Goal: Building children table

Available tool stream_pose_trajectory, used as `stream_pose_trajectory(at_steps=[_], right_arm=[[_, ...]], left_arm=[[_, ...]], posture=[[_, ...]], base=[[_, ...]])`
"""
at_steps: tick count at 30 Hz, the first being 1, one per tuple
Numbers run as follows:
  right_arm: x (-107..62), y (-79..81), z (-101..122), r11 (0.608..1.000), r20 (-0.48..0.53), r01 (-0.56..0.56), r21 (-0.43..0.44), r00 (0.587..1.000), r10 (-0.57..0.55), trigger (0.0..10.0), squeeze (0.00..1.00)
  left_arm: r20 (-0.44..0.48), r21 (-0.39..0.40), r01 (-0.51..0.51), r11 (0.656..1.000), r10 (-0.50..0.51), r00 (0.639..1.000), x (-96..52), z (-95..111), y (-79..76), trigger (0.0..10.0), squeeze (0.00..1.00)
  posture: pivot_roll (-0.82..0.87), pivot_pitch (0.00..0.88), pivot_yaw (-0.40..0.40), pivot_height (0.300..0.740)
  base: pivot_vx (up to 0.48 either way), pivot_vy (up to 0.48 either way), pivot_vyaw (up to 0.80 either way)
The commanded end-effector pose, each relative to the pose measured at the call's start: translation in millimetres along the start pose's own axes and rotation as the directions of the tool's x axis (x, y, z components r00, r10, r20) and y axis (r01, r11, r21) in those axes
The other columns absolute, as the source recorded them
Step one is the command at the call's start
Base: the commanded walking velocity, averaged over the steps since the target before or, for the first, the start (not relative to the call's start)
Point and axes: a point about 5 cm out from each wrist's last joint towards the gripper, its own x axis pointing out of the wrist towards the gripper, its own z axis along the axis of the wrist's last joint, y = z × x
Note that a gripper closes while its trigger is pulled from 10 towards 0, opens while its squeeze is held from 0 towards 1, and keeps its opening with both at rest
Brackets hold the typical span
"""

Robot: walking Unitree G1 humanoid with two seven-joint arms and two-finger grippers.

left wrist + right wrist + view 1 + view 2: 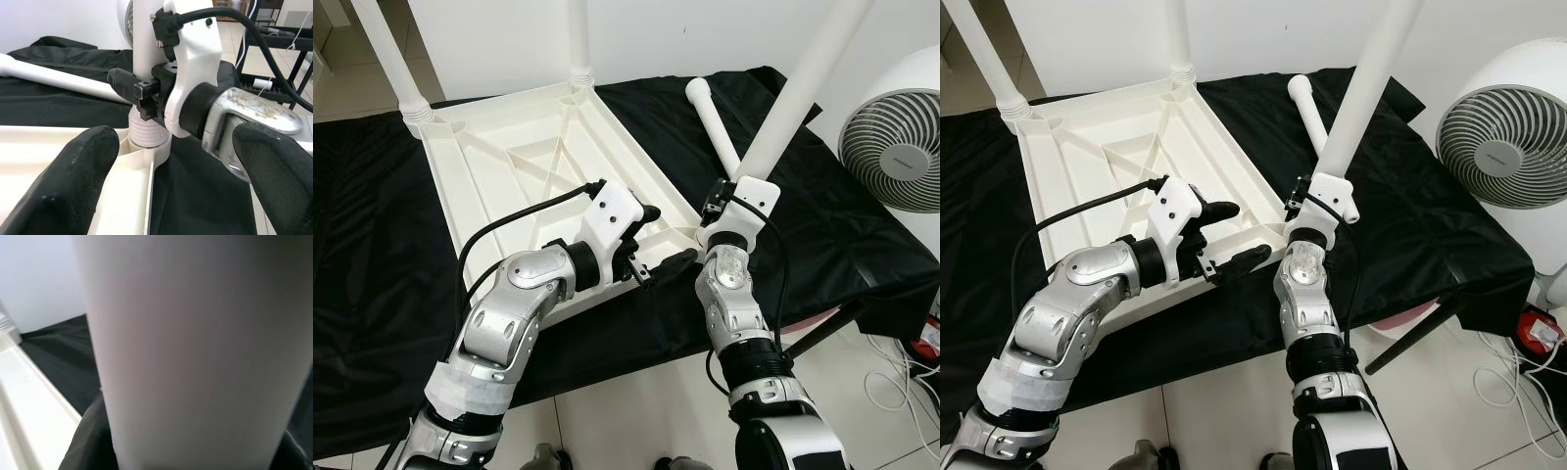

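An upturned white plastic table top [524, 162] lies on a black cloth. Two white legs stand in its far corners [396, 59] [578, 39]. At the near right corner my right gripper [719, 203] is shut on a third white leg [788, 103], held upright and slightly tilted. Its ribbed base [146, 133] sits at the corner socket. The same leg [195, 347] looms close in the right wrist view. My left gripper [664, 237] stands open beside that corner, with nothing between its fingers [68, 181]. A fourth leg [713, 122] lies loose on the cloth.
A white fan [897, 137] stands at the right. The black cloth [862, 235] drapes over the low surface's near edge, with tiled floor below. A dark slanted bar [822, 333] and cables [891, 382] are on the floor at the right.
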Motion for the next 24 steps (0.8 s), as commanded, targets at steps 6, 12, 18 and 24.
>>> stream_pose_trajectory(at_steps=[6, 12, 18, 24], right_arm=[[1.1, -10.3, -33.1, 0.997, -0.21, 0.046, -0.063, 0.976, -0.058, 10.0, 0.0], [7.5, -8.7, -32.3, 0.99, -0.228, 0.009, -0.143, 0.973, -0.042, 10.0, 0.0], [10.5, -7.5, -33.4, 0.954, -0.209, -0.055, -0.295, 0.978, -0.008, 10.0, 0.0], [9.3, -3.5, -35.1, 0.927, -0.197, -0.105, -0.36, 0.98, 0.034, 10.0, 0.0]], left_arm=[[0.006, 0.006, -0.067, 0.998, 0.067, 0.998, 0.6, 2.8, 1.3, 10.0, 0.0], [0.006, 0.005, -0.071, 0.997, 0.071, 0.997, 0.0, 2.4, 1.3, 10.0, 0.0], [0.008, 0.005, -0.075, 0.997, 0.075, 0.997, 0.1, 2.7, 1.7, 10.0, 0.0], [0.009, 0.005, -0.077, 0.997, 0.077, 0.997, -0.5, 3.1, 1.9, 10.0, 0.0]], posture=[[-0.04, 0.085, 0.023, 0.74], [-0.04, 0.089, 0.021, 0.74], [-0.04, 0.09, 0.019, 0.74], [-0.04, 0.097, 0.02, 0.74]], base=[[0.0, 0.0, 0.0], [0.0, 0.0, 0.0], [0.0, 0.0, 0.0], [0.0, 0.0, 0.0]])
